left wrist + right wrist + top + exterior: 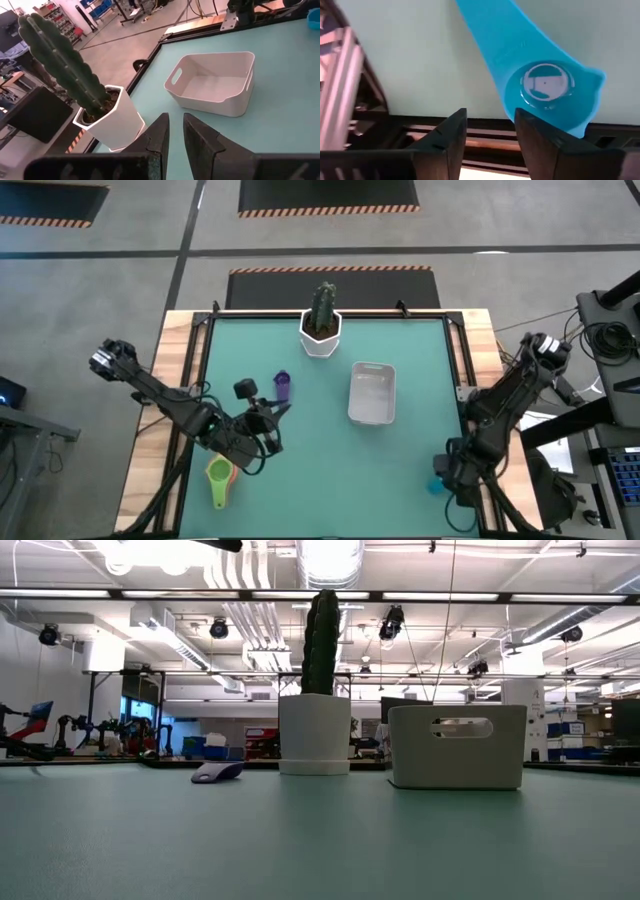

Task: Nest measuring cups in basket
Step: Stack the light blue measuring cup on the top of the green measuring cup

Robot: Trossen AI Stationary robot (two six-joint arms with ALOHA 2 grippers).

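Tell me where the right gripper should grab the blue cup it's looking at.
Grip the blue cup by its long flat handle, probably from above, pinching across the width. It lies bowl-up at the table's edge.

basket (372,394) open above, cactus pot (321,334) just beside

Low view: my table (320,840) w/ purple cup (217,772) lying at left, cactus pot (315,735) centre, basket (457,746) just right of pot, apart from it.

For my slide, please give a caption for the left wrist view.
Left gripper, fingers slightly apart, faces the empty basket and the potted cactus.
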